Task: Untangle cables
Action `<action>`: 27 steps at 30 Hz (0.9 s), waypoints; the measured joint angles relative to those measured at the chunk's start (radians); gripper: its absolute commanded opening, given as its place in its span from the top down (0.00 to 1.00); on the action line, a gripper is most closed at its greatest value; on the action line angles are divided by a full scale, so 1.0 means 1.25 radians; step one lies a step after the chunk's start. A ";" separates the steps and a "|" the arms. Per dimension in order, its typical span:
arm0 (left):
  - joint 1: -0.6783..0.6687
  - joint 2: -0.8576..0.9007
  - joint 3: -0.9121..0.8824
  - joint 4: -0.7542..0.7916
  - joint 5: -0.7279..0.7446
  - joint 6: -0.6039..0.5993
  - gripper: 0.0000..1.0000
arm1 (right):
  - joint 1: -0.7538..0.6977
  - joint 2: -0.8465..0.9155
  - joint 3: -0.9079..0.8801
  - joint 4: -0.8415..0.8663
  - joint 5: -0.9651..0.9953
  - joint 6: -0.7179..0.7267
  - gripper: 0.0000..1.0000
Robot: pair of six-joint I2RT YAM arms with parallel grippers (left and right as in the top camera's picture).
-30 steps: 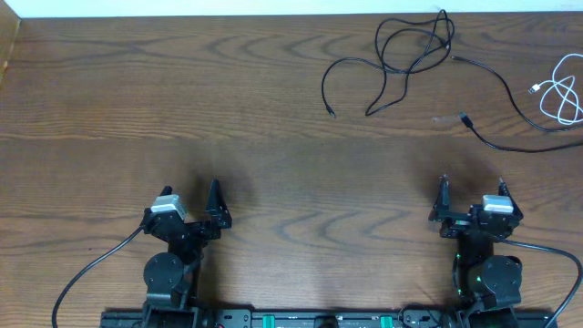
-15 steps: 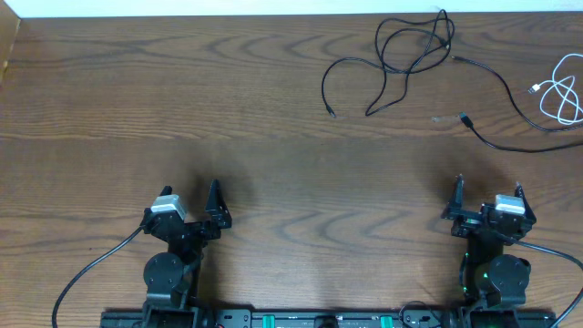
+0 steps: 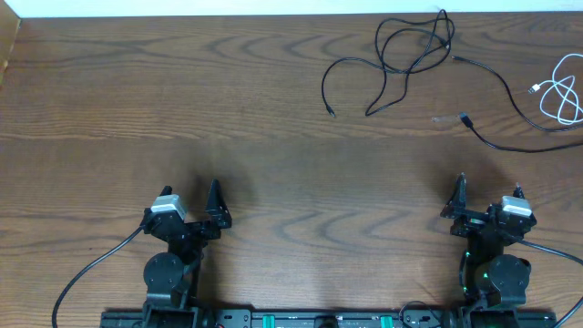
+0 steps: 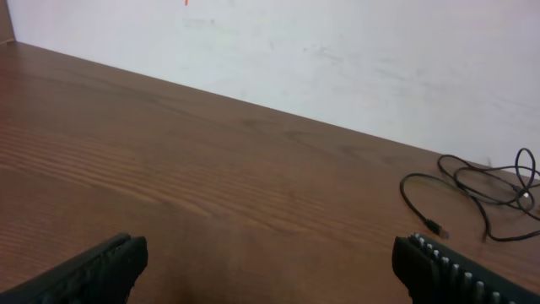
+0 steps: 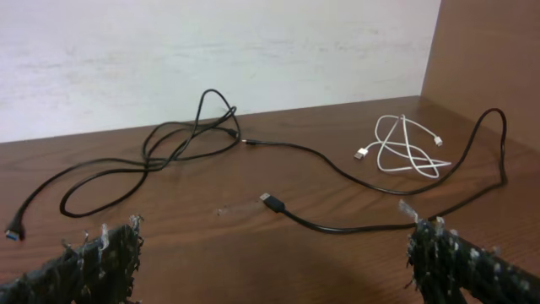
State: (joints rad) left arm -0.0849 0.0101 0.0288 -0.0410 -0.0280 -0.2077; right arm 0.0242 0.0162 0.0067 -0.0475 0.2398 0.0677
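both arms sit low at the near edge of the table (image 3: 273, 182), and nothing is in hand. the left gripper (image 3: 193, 211) has its fingers spread wide and empty, the right gripper (image 3: 488, 202) likewise splayed with nothing between them. all the work lies far right: the looped black cable (image 3: 401, 55) near the back edge, the second black cable (image 3: 510, 109) running from it toward the right edge, and the white cable (image 3: 560, 91) bunched just beside that one. from the right wrist view the white bundle looks separate from the long black cord, while the looped black one crosses itself several times. the sensible reach, i judge, is the right arm going forward for a free plug end (image 5: 270, 201), low and square, pinching near the tip so the cord trails out cleanly rather than dragging loops along.
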 measured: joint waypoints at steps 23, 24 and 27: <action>0.000 0.000 0.000 0.000 0.000 0.000 0.02 | -0.016 0.000 0.000 0.001 0.000 0.004 0.01; 0.000 0.000 0.000 0.000 0.000 0.000 0.02 | -0.016 0.000 0.000 0.001 0.000 0.004 0.01; 0.000 0.000 0.000 0.000 0.000 0.000 0.02 | -0.016 0.000 0.000 0.001 0.000 0.004 0.01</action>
State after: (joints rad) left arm -0.0849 0.0105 0.0288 -0.0410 -0.0277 -0.2081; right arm 0.0036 0.0162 0.0067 -0.0467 0.2394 0.0723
